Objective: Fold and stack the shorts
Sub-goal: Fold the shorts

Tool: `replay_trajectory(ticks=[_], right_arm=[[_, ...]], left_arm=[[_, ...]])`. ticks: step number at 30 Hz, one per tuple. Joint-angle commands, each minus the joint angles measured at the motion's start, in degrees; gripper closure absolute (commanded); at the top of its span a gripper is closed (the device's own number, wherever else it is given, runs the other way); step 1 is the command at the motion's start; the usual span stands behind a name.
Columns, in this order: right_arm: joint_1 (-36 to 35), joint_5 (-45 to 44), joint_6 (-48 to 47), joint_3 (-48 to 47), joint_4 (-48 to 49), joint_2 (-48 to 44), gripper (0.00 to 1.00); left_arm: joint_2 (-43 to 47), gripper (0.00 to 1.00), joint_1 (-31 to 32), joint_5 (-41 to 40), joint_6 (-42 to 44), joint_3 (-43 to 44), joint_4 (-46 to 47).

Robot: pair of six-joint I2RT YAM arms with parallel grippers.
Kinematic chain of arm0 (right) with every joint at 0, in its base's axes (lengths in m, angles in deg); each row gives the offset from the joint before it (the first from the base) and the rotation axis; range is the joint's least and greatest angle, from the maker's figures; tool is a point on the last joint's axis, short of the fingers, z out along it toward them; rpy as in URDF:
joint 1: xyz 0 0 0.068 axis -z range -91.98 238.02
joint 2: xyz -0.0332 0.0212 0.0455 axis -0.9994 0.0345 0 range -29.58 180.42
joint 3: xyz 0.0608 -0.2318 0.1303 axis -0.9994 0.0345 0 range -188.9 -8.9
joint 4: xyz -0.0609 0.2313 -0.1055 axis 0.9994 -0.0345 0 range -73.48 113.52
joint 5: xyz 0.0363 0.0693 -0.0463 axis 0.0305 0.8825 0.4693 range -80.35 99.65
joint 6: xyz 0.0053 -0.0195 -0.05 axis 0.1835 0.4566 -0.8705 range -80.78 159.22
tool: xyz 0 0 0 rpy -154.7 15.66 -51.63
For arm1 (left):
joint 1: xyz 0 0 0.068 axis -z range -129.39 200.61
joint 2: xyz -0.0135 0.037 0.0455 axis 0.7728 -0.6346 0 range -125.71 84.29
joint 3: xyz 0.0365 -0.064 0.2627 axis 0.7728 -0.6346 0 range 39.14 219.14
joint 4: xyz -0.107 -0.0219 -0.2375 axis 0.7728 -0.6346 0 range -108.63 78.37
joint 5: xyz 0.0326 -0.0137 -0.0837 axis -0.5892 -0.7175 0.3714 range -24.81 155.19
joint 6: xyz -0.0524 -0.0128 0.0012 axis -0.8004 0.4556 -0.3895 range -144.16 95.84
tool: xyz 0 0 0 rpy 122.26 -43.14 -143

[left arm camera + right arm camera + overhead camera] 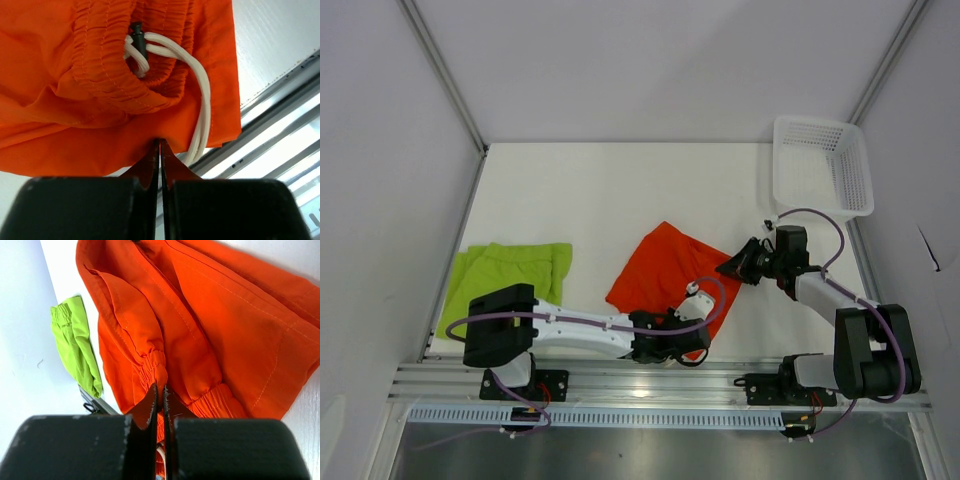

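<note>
Orange-red shorts point(665, 275) crumpled mid-bench point(620, 190). Left end effector point(672, 347) at near hem, jaws pressed together, pinching fabric edge; white drawstrings point(202, 100) just beside tips. Right end effector point(742, 264) at shorts' right corner, clamped shut on gathered elastic edge. Lime green shorts point(505, 280) flat at bench's left, well apart from both. Basket point(820, 165) at far right corner.

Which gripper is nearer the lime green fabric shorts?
Left. The left gripper grips the orange-red fabric shorts at their near edge, right of the lime green shorts; the right gripper holds the orange-red pair's right corner, farther off.
</note>
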Motion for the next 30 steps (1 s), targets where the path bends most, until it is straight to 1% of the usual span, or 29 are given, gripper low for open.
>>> replay_trajectory(ticks=[1,4,7,11,14,15,20,21,24,27,30], right_arm=[[-0.28,-0.17,0.77,-1.60,-3.15,-1.83,1.00],[-0.63,-1.05,1.12,-1.08,-4.92,-3.58,1.00],[-0.90,-2.28,2.62,0.94,-5.54,-5.78,1.00],[-1.16,-2.02,4.29,3.14,-6.33,-8.68,1.00],[-1.86,-3.50,4.82,2.71,-9.75,-11.49,1.00],[-2.13,-4.81,4.90,2.62,-11.93,-12.20,1.00],[-3.71,-8.95,6.66,5.78,-16.43,-17.20,1.00],[-3.97,-11.40,7.19,7.00,-16.87,-18.17,1.00],[-4.41,-13.79,7.28,8.94,-18.02,-21.16,1.00],[-4.33,-17.56,6.23,8.86,-19.95,-21.17,1.00],[-4.33,-20.29,5.08,8.77,-20.04,-18.80,1.00]], left_arm=[[-0.14,1.00,-1.00,-0.10,-1.96,-1.63,5.38],[-0.58,1.00,-1.26,-0.90,-2.85,-3.30,7.92],[-1.20,1.00,-1.35,0.85,-4.07,-5.23,11.35],[-2.69,1.00,-1.27,3.06,-5.31,-6.29,13.55],[-3.57,1.00,-1.18,4.20,-6.10,-6.99,15.04],[-3.75,1.00,-1.09,4.29,-6.53,-7.34,15.49],[-5.50,1.00,-0.83,4.38,-8.47,-8.58,17.25],[-5.77,1.00,-0.91,4.47,-8.56,-8.49,17.34],[-6.47,1.00,-0.74,4.64,-8.82,-8.84,17.60],[-6.56,1.00,-0.74,4.55,-9.09,-8.75,17.34],[-5.95,1.00,-0.74,4.55,-9.09,-9.46,17.43]])
